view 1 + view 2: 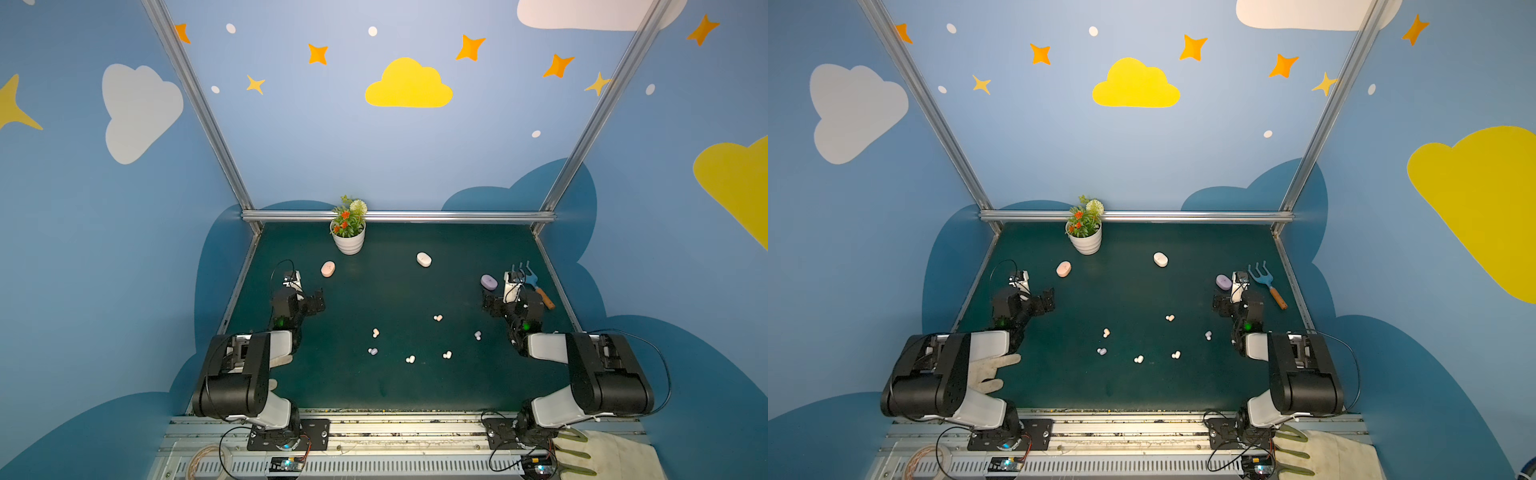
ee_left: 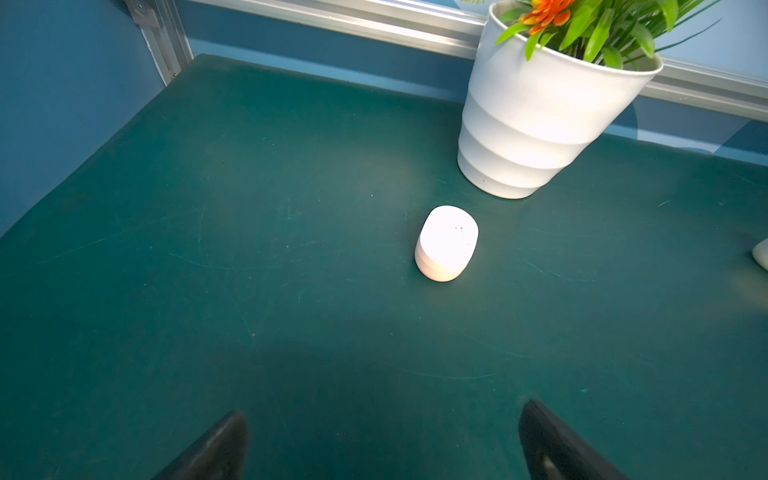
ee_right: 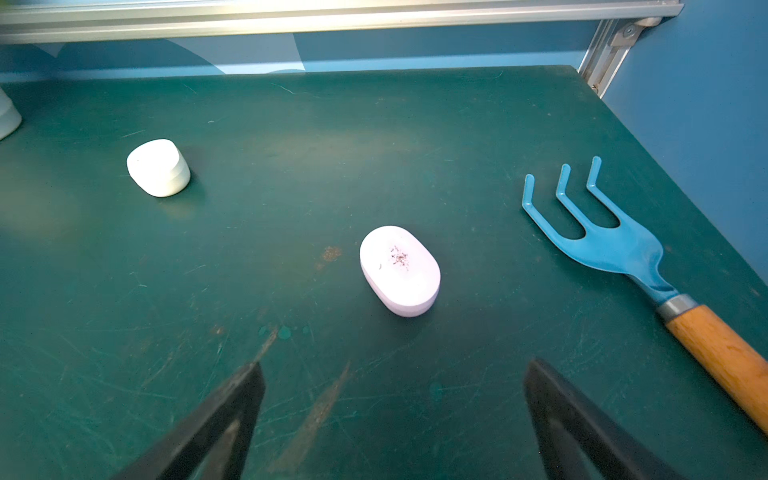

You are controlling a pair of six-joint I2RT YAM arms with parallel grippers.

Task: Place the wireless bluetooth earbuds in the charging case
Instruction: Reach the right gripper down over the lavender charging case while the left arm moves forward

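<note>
Pale plastic, six pieces: the earbuds (image 1: 410, 359) lie loose on the green desk (image 1: 374, 395), scattered across its middle toward the near edge; none sits in a case.

Three charging cases stand farther back, all lids down: pink case (image 1: 328, 269) to the left; white case (image 1: 424, 259) at centre rear; lilac case (image 1: 488, 282) to the right.

Left tool (image 2: 384, 409): jaws spread wide, holding nothing; the pink case lies straight ahead of it, apart. Right tool (image 3: 395, 365): jaws likewise spread and empty; the lilac case lies straight ahead, near, not touching.

Governing relation: every bud lies behind both tools, toward the arms' bases, while the cases lie in front. In my judgement a case must be opened before any bud goes in.

Lilac case: long axis runs nearly along the right tool's line of approach, slightly skewed, so the jaws would likely close across its short width. The pink case lies much the same way before the left tool.

Reach: the rightmost bud (image 1: 477, 335) is nearer the right arm; the leftmost bud (image 1: 372, 351) is nearer the left.

Periphery: flowerpot (image 1: 349, 241) at the rear edge; rake (image 3: 602, 245) beside the lilac case, well apart from it.
</note>
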